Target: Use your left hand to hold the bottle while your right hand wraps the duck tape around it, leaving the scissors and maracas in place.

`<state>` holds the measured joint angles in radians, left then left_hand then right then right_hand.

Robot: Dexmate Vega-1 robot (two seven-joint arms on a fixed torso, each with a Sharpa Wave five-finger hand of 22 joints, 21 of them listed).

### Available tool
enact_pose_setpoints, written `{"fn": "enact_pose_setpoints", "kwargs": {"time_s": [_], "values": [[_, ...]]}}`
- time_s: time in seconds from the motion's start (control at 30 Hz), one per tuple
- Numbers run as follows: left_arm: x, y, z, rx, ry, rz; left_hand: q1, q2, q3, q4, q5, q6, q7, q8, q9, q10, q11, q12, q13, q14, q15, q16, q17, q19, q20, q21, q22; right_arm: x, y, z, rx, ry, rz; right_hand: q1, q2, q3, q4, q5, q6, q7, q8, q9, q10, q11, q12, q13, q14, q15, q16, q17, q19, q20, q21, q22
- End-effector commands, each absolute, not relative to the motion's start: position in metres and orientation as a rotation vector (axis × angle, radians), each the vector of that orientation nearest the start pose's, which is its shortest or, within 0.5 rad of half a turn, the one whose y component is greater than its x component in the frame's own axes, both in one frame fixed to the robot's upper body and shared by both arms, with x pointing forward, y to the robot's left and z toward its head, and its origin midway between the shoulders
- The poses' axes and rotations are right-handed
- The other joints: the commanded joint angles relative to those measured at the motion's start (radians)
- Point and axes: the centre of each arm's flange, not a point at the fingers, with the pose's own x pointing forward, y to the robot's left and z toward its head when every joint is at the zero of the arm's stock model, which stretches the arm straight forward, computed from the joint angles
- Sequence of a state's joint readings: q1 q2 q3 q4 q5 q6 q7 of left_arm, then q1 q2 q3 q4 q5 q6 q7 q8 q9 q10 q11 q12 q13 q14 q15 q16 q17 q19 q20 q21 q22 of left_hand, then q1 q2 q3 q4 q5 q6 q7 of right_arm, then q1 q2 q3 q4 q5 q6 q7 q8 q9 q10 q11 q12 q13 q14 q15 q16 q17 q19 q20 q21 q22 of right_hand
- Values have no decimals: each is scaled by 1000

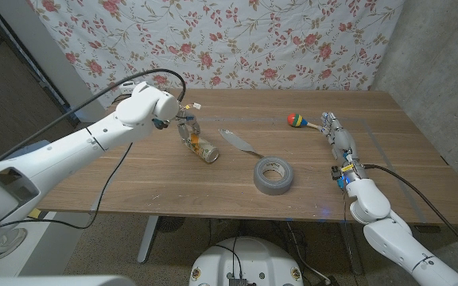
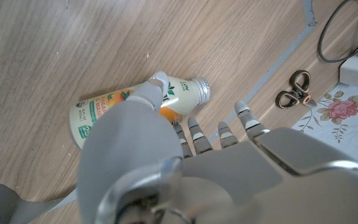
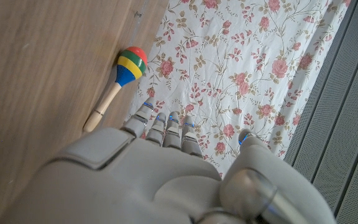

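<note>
The white left arm reaches in from the table's left side, and the left hand (image 1: 183, 125) hangs over the small bottle with the orange-and-cream label and silver cap (image 1: 202, 149), which lies on its side on the wooden table (image 1: 157, 179) left of centre; in the left wrist view the thumb comes down onto the bottle's label (image 2: 114, 107) near its neck while the other fingers (image 2: 219, 134) stay straight and apart beside the cap, so the hand touches the bottle without a full grasp that I can make out; beyond the bottle in that view a pair of dark-handled scissors (image 2: 294, 91) lies near the table's edge; in the head view the scissors' pale blades (image 1: 239, 141) lie just right of the bottle, at the table's middle; nearer the front edge and a little further right lies the grey roll of duct tape (image 1: 273, 175), flat on the wood and apart from both hands; toward the far right a wooden-handled maraca with a red, green, yellow and blue head (image 1: 300, 121) lies on the table; the right hand (image 1: 339, 141) is stretched out above the table just right of the maraca, fingers straight and close together, holding nothing; the right wrist view shows the maraca (image 3: 118, 81) just beyond those fingertips (image 3: 166, 127).
</note>
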<state>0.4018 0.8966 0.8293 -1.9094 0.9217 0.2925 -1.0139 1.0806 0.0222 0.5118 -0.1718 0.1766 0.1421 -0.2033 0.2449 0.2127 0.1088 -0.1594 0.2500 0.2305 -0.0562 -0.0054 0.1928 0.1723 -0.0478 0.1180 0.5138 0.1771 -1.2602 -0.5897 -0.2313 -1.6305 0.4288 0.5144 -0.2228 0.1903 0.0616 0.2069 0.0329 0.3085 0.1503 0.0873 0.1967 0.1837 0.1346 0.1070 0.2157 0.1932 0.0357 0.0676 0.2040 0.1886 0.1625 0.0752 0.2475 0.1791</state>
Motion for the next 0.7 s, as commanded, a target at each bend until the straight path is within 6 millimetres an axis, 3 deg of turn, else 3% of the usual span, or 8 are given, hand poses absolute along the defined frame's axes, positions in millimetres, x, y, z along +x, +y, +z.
{"fn": "enact_pose_setpoints", "kwargs": {"time_s": [0.03,0.1,0.23,0.27,0.4,0.47,0.6,0.7], "values": [[590,219,62,2094,21,-233,21,6,-28,7,0,12,2,14,3,45,16,16,7,78,-17,23,2,54,9,9,4,539,-308,-87,-66,-776,36,6,-3,-2,2,3,10,2,4,2,9,0,-1,2,2,0,1,2,11,1,-2,6],[591,219,60,2101,25,-221,9,8,-60,20,-1,20,8,18,4,68,43,28,15,162,-44,42,7,103,12,20,6,539,-307,-85,-76,-775,28,6,-3,-2,2,3,10,2,4,2,9,0,-2,2,3,0,1,2,12,1,-2,6],[594,221,54,2102,39,-200,-33,5,-107,40,-1,32,54,22,4,95,64,43,29,254,-59,67,14,135,3,24,8,538,-306,-83,-113,-774,19,6,-3,-2,2,3,10,1,4,2,10,0,-1,2,4,2,1,1,12,3,-2,6],[595,221,53,2108,40,-190,-64,-7,-133,51,0,41,56,23,4,111,62,52,35,277,-68,71,17,145,-3,24,9,538,-306,-82,-123,-772,12,6,-3,-2,1,3,10,0,4,2,11,-1,-2,2,4,2,0,1,13,3,-2,6],[597,221,46,2120,60,-160,-150,-47,-199,79,12,65,111,25,2,127,68,70,47,326,-63,76,24,161,14,21,11,538,-304,-80,-134,-772,5,6,-3,-2,1,3,11,-5,3,2,11,-1,-2,2,7,2,1,1,14,5,-3,5],[598,223,43,2111,31,-130,-199,-56,-228,98,22,127,129,44,3,162,70,91,54,361,-66,81,28,174,12,21,13,538,-304,-80,-139,-773,6,7,-3,-2,0,3,11,-7,3,2,12,-3,-2,2,13,2,3,1,15,5,-3,5],[599,224,36,2091,5,-122,-239,-37,-241,119,30,165,139,56,3,211,73,117,61,403,-78,89,33,207,16,30,14,539,-303,-78,-146,-769,-1,7,-2,-2,-1,4,12,-10,3,2,16,-4,-2,2,16,4,3,1,19,7,-2,5],[601,225,28,2067,-43,-121,-244,30,-217,134,35,145,145,42,0,215,77,125,66,401,-59,80,38,212,20,29,16,539,-303,-78,-155,-765,-4,8,-1,-2,-2,4,17,-14,5,2,18,-4,-2,2,21,4,4,1,22,8,-2,5]]}}
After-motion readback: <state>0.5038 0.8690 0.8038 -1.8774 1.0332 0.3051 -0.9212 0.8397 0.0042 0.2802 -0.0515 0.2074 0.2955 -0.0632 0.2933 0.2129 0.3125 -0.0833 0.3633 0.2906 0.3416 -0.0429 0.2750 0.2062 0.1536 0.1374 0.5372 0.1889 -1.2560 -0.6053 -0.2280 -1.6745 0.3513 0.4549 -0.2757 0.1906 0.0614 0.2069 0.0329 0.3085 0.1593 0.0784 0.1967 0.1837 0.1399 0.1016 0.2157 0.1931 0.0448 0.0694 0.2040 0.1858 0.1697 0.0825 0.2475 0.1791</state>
